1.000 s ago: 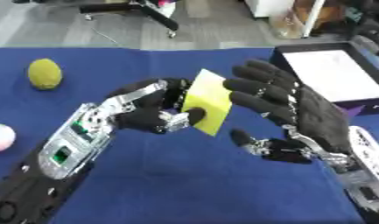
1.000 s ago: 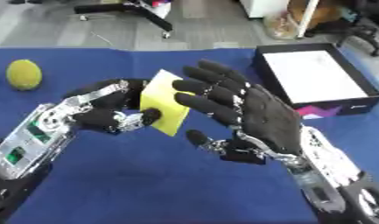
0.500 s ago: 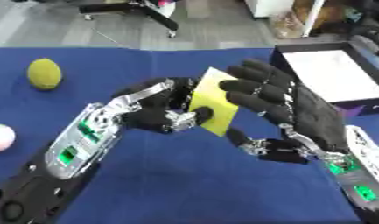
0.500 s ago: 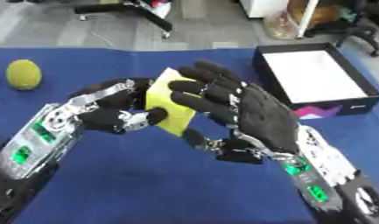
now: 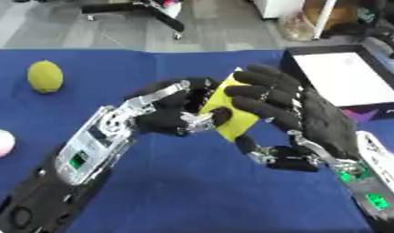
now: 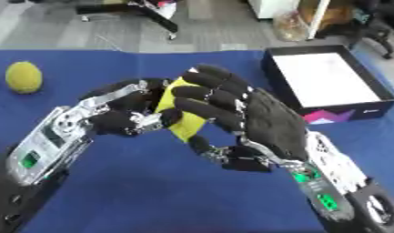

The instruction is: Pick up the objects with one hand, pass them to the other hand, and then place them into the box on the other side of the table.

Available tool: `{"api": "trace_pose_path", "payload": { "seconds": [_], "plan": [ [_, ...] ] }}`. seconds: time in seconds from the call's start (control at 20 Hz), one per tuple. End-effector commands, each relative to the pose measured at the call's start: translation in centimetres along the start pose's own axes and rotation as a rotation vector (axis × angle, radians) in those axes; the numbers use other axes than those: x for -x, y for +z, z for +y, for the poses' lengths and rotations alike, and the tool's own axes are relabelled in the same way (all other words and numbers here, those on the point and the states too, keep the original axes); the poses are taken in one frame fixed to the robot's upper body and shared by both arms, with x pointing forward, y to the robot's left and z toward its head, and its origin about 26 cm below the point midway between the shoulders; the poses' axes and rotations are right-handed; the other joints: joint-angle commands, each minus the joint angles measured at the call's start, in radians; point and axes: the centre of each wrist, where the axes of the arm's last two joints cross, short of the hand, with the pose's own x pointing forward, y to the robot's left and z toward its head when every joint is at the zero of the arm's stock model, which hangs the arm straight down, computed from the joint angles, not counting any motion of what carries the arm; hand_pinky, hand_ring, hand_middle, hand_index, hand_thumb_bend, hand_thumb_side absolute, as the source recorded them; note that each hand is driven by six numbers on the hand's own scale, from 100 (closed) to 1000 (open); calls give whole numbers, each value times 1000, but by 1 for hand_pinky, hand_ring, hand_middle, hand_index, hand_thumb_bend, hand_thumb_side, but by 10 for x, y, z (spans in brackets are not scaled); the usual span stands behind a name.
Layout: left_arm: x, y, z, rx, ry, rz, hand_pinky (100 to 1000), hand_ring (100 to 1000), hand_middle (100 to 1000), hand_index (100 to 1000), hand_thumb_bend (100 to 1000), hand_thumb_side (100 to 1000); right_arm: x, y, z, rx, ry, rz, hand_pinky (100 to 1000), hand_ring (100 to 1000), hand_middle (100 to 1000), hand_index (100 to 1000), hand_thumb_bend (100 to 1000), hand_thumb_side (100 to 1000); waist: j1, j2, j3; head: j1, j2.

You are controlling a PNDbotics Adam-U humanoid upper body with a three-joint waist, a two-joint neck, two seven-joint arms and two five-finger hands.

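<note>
The left robot hand (image 5: 164, 119) has its fingers and thumb curled round a yellow block (image 5: 229, 113) and holds it up in the air, above the blue counter (image 5: 184, 191). The right robot hand (image 5: 311, 120) is right next to it, on the other side of the block. Its fingers (image 5: 260, 93) bend over the top edge of the block and its thumb (image 5: 267, 154) waits lower down, against the block's lower edge, so it is starting to wrap the block but does not pinch it yet. The block sits right between the two robot hands. It is tilted, with its long side going from the top near the right fingers down toward the left thumb. I think this is the pass from one robot hand to the other, and the right thumb needs to close under the block before the left robot hand lets go. The box (image 6: 327, 79) is off to the right and farther away, so the right robot hand is the nearer one to it. A green ball (image 5: 44, 76) and a pink ball (image 5: 1, 143) lie on the counter far to the left.
</note>
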Motion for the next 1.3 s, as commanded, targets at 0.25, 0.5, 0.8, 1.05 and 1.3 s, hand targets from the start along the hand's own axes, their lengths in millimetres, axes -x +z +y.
{"api": "trace_pose_path", "payload": {
  "seconds": [0.25,0.5,0.8,1.05,1.3],
  "plan": [
    [-16,-8,-5,22,-8,-55,711,577,515,619,256,441,0,-7,-6,9,22,-15,974,957,876,1000,154,100,1,-14,-2,-1,1],
    [-16,-6,-4,10,-8,-56,711,577,515,618,251,437,0,-6,-6,12,20,-11,971,954,874,1000,163,100,0,-14,-2,-1,-1],
    [-16,-4,-1,-10,-4,-60,710,575,513,616,248,430,0,-6,-7,23,18,-9,965,947,874,1000,178,100,0,-15,-1,-2,-2],
    [-12,1,7,-85,21,-71,709,574,511,615,248,422,1,-6,-8,50,21,6,964,949,878,1000,252,100,0,-14,-1,-2,-4],
    [-7,5,10,-124,42,-77,708,573,511,615,246,419,3,-5,-10,70,36,36,965,952,876,1000,353,100,0,-14,-2,-3,-4]
  ]
}}
